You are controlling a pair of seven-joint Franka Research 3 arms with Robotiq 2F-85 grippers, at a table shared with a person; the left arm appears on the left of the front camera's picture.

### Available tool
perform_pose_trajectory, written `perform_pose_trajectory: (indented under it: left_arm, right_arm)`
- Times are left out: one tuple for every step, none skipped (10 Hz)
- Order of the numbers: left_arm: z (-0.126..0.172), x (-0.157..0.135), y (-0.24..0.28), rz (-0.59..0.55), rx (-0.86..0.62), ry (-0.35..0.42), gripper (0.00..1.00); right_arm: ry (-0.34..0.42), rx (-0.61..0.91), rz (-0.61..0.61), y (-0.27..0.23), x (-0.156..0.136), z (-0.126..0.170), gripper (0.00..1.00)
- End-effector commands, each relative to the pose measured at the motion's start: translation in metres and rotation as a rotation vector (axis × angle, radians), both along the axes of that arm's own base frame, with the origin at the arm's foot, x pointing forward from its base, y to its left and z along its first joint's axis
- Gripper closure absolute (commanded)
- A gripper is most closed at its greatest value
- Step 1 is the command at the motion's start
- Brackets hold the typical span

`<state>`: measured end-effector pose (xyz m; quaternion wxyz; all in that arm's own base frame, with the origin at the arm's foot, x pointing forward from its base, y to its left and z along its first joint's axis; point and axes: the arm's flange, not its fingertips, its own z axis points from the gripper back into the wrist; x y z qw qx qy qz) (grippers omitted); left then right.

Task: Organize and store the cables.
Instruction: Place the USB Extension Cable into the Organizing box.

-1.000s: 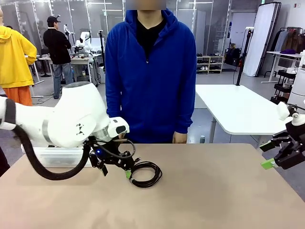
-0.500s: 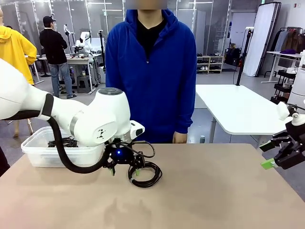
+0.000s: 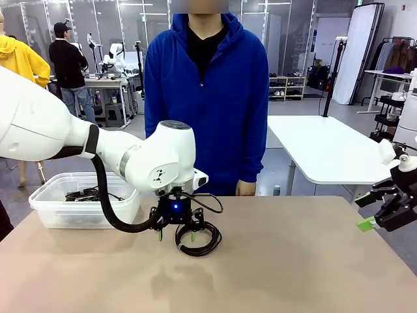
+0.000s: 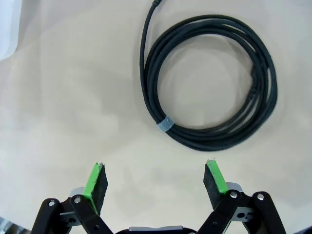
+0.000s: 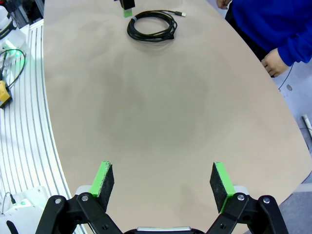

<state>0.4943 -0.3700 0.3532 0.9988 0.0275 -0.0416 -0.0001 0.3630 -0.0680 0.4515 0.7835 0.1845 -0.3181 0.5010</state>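
In the front view, we find the left gripper (image 3: 176, 236) covering the far-left arc of the coiled cable (image 3: 203, 238). The bin (image 3: 49, 207) is partly hidden behind the left arm; its dark contents are too small to identify. The right gripper (image 3: 369, 214) sits at the frame edge, its arm cut off.

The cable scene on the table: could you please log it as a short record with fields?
cable: one black coil lying flat on the table, a pale band round one spot
left gripper: open, hovering above the coil's edge, touching nothing
right gripper: open, empty, at the table's right edge
bin: clear plastic, at the table's left, with black cables inside
person: blue hoodie, standing at the far side, hand by the table's edge
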Motion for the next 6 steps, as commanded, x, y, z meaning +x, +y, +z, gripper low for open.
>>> perform_pose_trajectory:
  left_arm:
    - [-0.003, 0.013, -0.01, 0.056, 0.024, 0.014, 0.0]
    - [-0.01, 0.021, -0.009, 0.09, 0.064, 0.013, 0.0]
    - [-0.015, 0.024, -0.008, 0.093, 0.056, 0.028, 0.0]
    - [-0.022, 0.027, -0.007, 0.086, 0.028, 0.049, 0.0]
    - [-0.029, 0.03, -0.004, 0.09, 0.005, 0.069, 0.0]
    - [-0.034, 0.033, 0.001, 0.098, -0.02, 0.072, 0.0]
  right_arm:
    - [-0.005, 0.007, 0.01, -0.001, 0.0, -0.001, 0.0]
    - [-0.005, 0.007, 0.01, -0.001, 0.0, -0.001, 0.0]
    - [-0.005, 0.007, 0.01, -0.001, 0.0, -0.001, 0.0]
    - [-0.005, 0.007, 0.01, -0.001, 0.0, -0.001, 0.0]
    - [-0.005, 0.007, 0.01, -0.001, 0.0, -0.001, 0.0]
    - [-0.005, 0.007, 0.01, -0.001, 0.0, -0.001, 0.0]
